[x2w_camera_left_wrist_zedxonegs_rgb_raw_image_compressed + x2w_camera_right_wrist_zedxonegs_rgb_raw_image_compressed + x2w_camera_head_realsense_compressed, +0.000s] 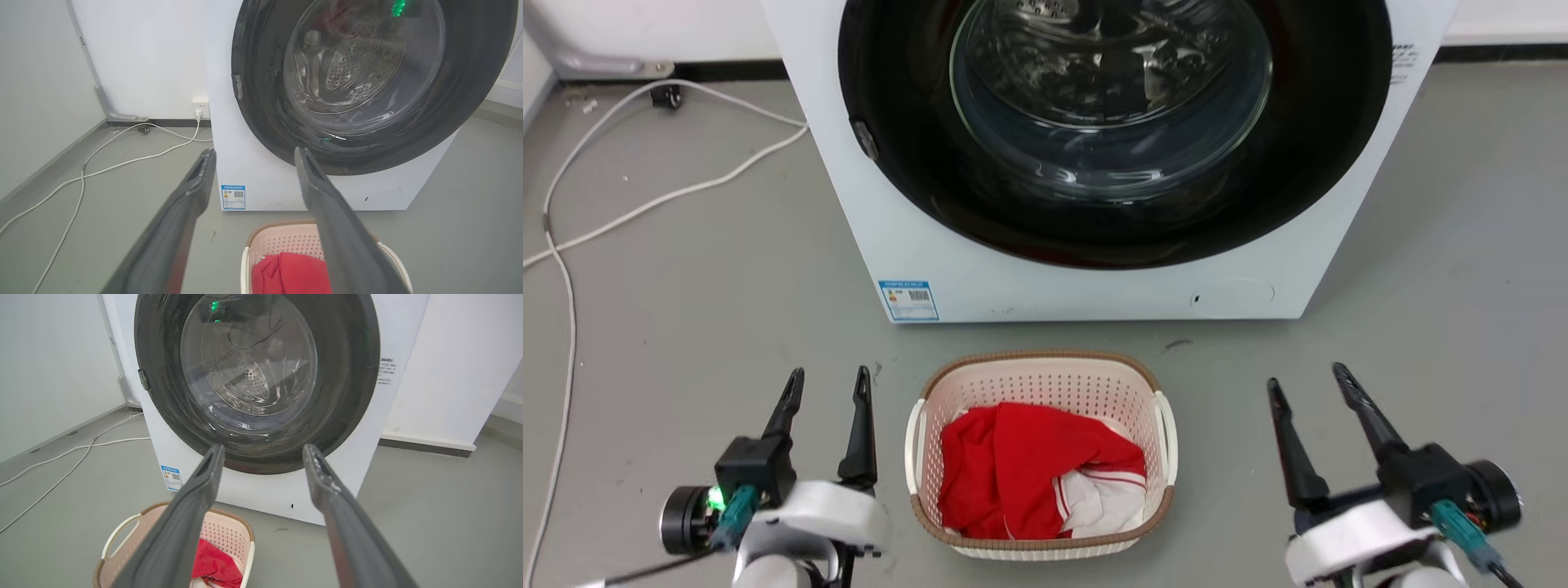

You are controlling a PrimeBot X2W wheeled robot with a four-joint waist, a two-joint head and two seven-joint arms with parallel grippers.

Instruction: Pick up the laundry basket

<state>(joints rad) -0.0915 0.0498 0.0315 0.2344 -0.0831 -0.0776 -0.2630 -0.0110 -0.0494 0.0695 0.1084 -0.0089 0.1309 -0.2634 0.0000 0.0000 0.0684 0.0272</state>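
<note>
Laundry basket [1041, 384]: it is sitting on the grey floor [686, 310] at the lower centre of the head view, just in front of the washing machine [980, 278], and is holding a red and white garment [1013, 465].
Left gripper [829, 374]: it is hovering at the lower left, near the basket but not touching it, fingers spread and empty.
Right gripper [1305, 376]: it is hovering at the lower right, farther from the basket, fingers spread and empty.
White cable [572, 237]: it is trailing along the left edge.
</note>
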